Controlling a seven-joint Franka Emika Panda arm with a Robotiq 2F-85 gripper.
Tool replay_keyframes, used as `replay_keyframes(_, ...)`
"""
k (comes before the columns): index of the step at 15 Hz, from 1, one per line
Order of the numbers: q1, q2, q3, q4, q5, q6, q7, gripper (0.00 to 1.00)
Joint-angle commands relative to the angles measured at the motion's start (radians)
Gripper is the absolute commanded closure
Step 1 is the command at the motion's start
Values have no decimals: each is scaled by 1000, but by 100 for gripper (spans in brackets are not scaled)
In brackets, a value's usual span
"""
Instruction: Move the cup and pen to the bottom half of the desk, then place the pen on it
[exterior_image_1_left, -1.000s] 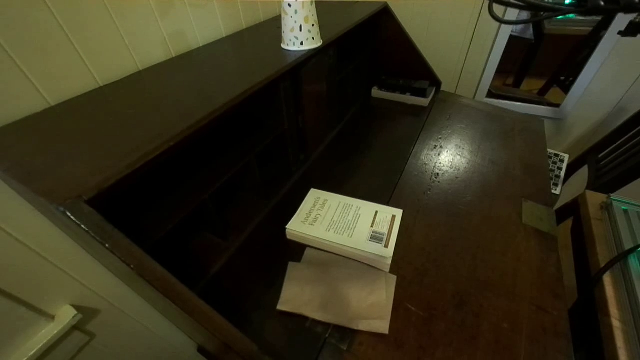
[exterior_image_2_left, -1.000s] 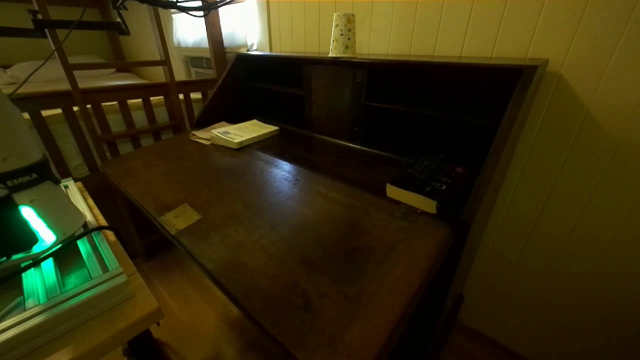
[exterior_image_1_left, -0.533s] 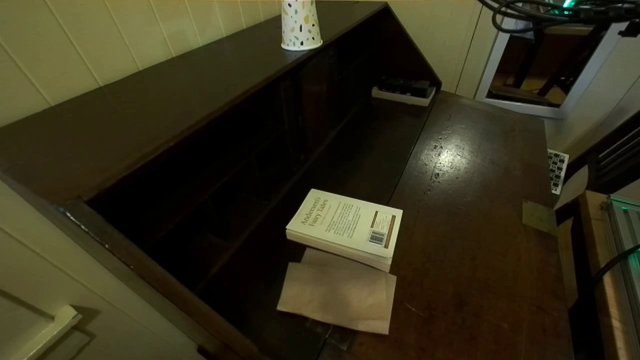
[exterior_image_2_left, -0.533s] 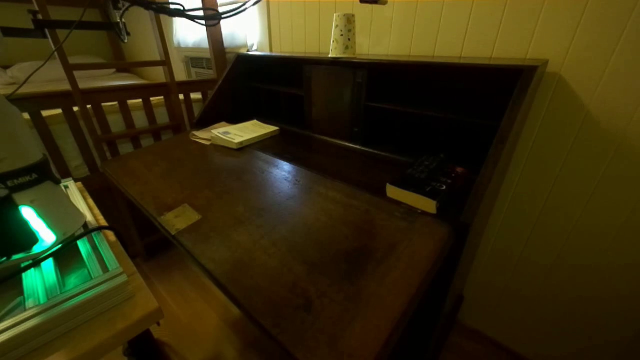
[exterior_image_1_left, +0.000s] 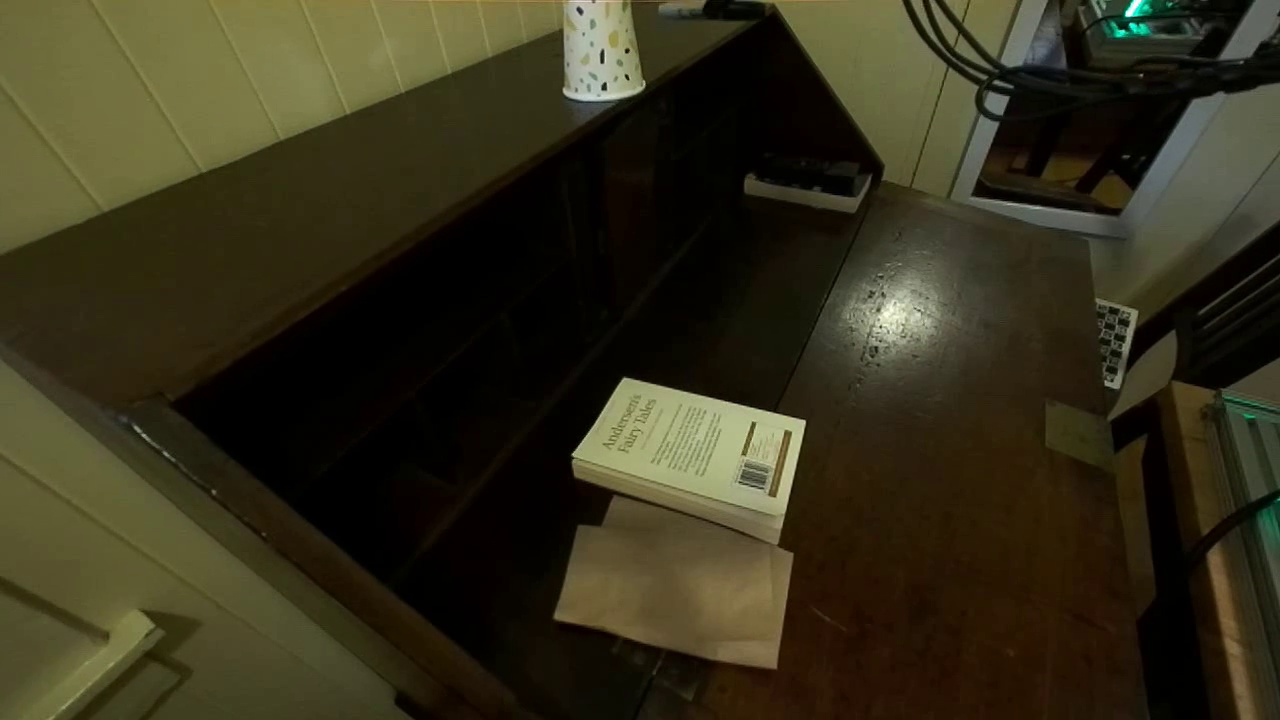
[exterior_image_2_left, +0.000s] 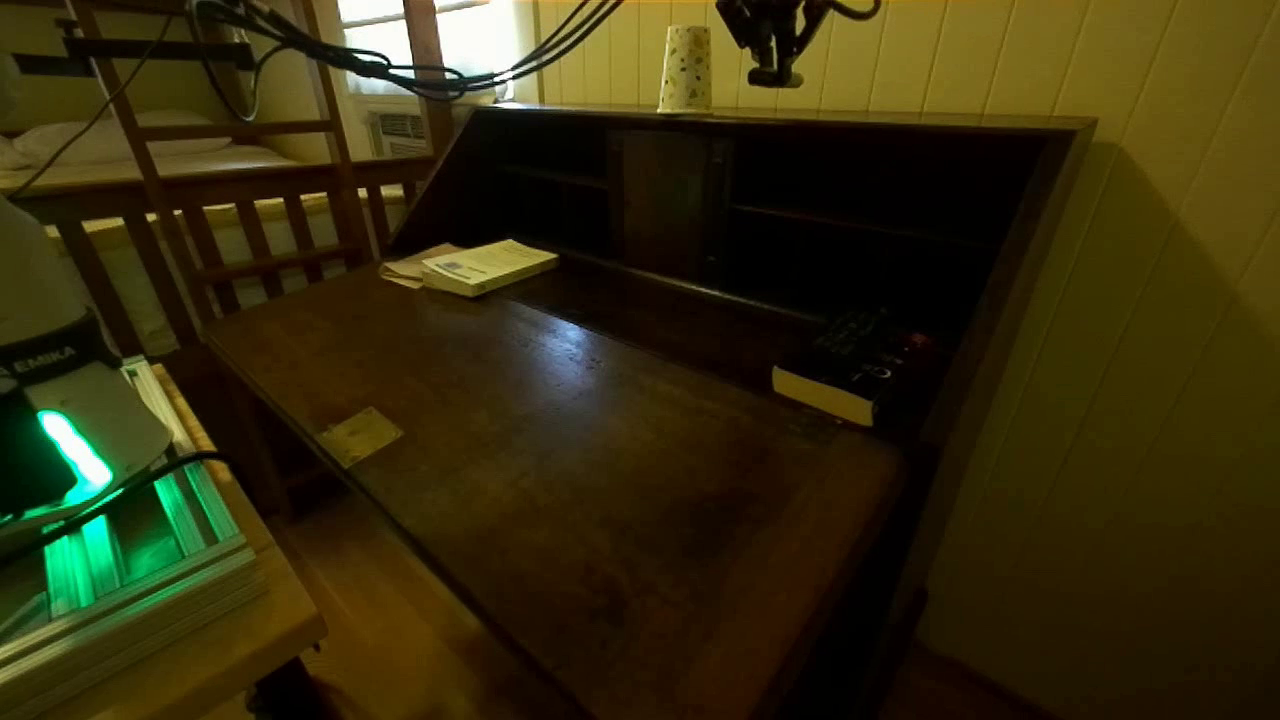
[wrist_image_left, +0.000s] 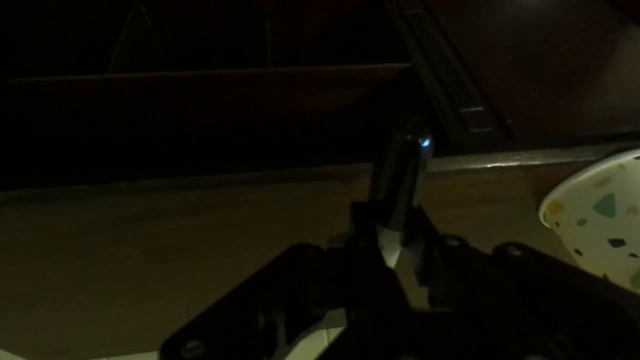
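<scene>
Gripper (wrist_image_left: 390, 225) clenched on the pen (wrist_image_left: 400, 175), near centre of the wrist view. Cup (exterior_image_2_left: 685, 70) sits inverted on the top ledge (exterior_image_1_left: 300, 210) of the desk (exterior_image_2_left: 600, 480), upper middle of both exterior views. White paperback (exterior_image_1_left: 690, 450) lies just below centre in an exterior view.

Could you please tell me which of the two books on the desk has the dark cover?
The black book farther from the brown paper; Andersen's Fairy Tales, the nearer one, is cream-coloured.
</scene>
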Motion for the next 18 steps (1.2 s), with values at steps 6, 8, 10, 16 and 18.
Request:
replay_keyframes(6,-38,144,43,249,32,-130,-11,95)
replay_keyframes(8,-34,174,43,295,17,-154,1,95)
replay_keyframes(10,-30,200,43,330,1,-175,6,95)
replay_keyframes(16,-1,256,20,379,-40,-156,21,95)
replay_keyframes(18,8,268,12,393,-55,-148,31,72)
